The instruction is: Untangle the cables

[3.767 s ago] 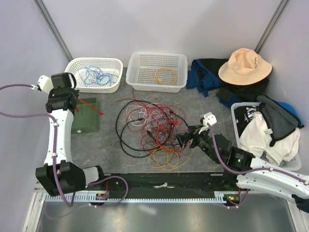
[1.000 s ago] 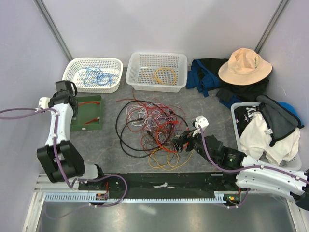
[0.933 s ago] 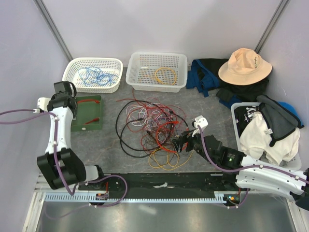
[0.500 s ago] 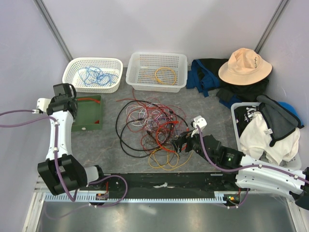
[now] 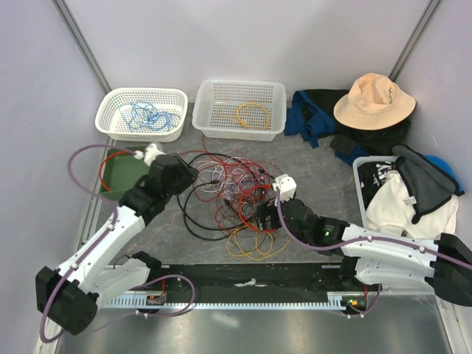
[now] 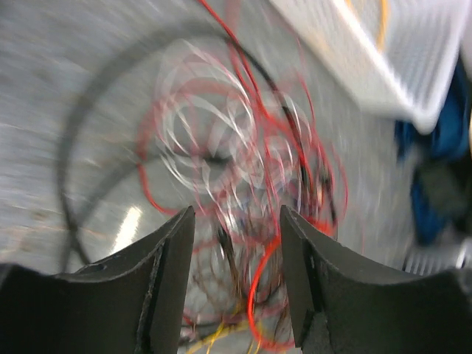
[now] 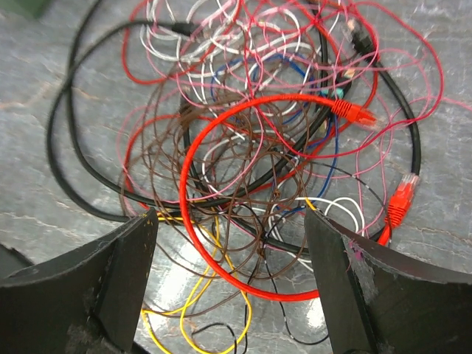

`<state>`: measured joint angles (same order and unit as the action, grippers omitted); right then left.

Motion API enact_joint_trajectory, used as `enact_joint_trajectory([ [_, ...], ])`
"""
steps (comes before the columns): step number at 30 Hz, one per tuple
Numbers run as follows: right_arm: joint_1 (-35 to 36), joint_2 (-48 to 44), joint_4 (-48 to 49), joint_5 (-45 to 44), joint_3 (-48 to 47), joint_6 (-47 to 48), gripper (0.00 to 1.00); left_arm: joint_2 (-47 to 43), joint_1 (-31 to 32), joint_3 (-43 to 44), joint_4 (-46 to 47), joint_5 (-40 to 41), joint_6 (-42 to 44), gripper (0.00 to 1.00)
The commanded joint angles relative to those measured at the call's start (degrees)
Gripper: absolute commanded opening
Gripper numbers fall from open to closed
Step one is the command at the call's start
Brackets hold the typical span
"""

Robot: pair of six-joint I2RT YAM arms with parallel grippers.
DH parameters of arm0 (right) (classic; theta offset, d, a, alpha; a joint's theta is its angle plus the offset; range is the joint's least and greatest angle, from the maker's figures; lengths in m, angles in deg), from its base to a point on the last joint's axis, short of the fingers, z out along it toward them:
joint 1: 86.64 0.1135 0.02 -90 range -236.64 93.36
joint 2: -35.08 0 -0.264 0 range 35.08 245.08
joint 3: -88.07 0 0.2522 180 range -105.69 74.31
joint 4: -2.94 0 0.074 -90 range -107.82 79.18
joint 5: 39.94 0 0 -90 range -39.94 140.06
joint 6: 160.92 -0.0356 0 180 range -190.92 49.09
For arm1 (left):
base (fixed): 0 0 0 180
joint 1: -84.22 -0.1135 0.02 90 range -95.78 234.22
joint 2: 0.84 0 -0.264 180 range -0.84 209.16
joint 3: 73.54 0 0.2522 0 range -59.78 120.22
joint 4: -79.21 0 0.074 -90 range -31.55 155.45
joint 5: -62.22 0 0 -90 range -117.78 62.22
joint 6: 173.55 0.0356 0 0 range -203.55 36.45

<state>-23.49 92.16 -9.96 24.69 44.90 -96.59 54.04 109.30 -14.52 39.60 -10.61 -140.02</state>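
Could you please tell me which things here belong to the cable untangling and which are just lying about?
Job: tangled cables; blue cable in left basket; orange cable in right basket.
Lying about: hat; dark clothes; bin of laundry.

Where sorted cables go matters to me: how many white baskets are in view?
3. The back-left basket holds a blue cable, the back-centre basket an orange loop, the right-edge basket clothes. None looks hidden.
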Motion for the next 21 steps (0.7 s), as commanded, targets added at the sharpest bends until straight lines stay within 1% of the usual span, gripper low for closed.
enact_joint_trajectory([
  [1,0.13,4.61,1.68,0.31,-2.85,-0.08,0.88,1.99,10.06,-2.36,8.79,-1.44,6.19,0.56],
  [2,0.13,6.62,2.29,1.53,-3.02,-0.25,0.87,2.08,12.08,-2.97,8.8,-1.09,5.93,0.56],
  [6,0.21,9.89,5.9,4.71,-3.2,-0.08,0.85,1.21,14.38,-4.56,9.06,-0.91,6.02,0.55],
  [10,0.21,14.97,6.61,7.17,-6.01,1.15,0.78,-2.3,14.65,-6.23,8.97,-0.65,7.25,0.54],
  [14,0.3,19.29,7.22,9.89,-7.06,1.5,0.68,-5.55,14.65,-7.81,8.8,-0.91,8.3,0.54],
  [17,0.39,22.1,7.75,11.3,-7.24,1.24,0.63,-7.49,14.65,-9.22,8.62,-1.0,8.3,0.54],
  [19,0.39,23.86,7.93,11.48,-7.33,1.24,0.63,-8.11,14.65,-10.18,8.62,-1.0,8.39,0.54],
  [21,0.39,25.09,7.05,11.65,-8.11,1.15,0.58,-8.64,14.65,-10.54,8.62,-1.0,8.48,0.54],
])
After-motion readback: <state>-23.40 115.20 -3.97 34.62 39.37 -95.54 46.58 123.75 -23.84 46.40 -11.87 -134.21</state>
